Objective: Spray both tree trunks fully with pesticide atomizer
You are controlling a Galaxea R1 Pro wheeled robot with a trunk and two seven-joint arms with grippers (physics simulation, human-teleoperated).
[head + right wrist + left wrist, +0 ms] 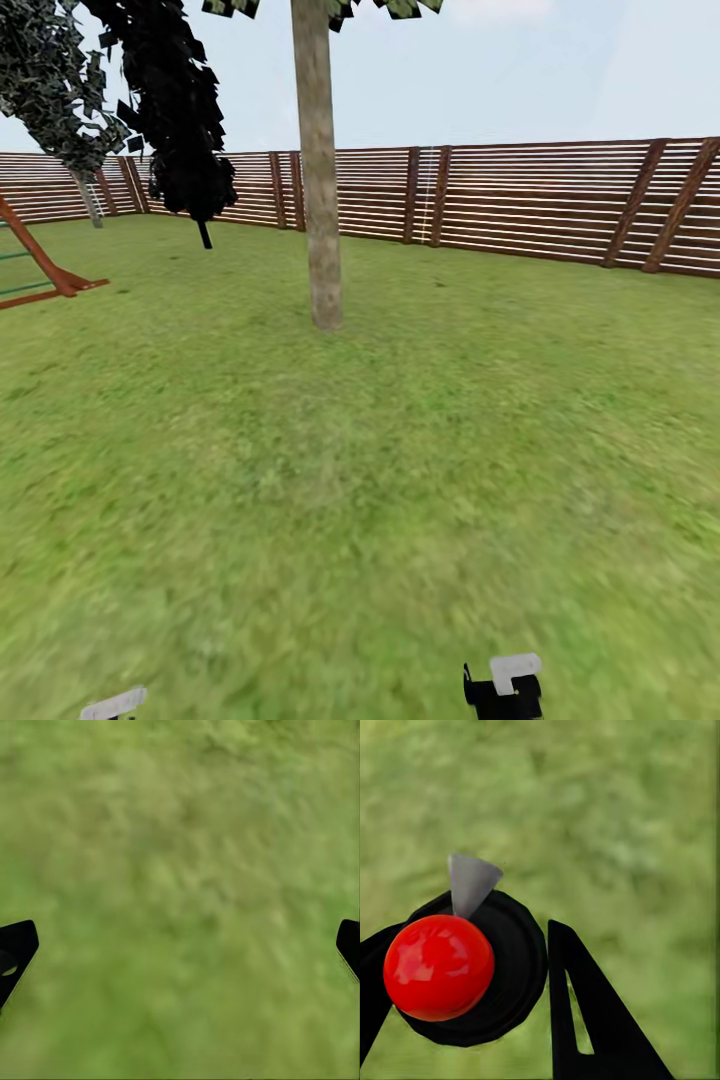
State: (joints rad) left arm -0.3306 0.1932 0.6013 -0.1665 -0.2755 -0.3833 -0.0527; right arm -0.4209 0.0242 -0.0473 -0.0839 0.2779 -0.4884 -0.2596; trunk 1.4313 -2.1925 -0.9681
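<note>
On the grass lawn ahead, one tree trunk stands before the wooden fence. Left end effector clamps the pesticide atomizer, red ball and grey nozzle showing between its fingers. Right end effector spread wide over bare grass.

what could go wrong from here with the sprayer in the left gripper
The atomizer sits between the left gripper's fingers with its grey nozzle aimed forward over the grass, so spraying now would likely waste pesticide. The tree trunk stands far ahead; from here the mist might not reach it.
</note>
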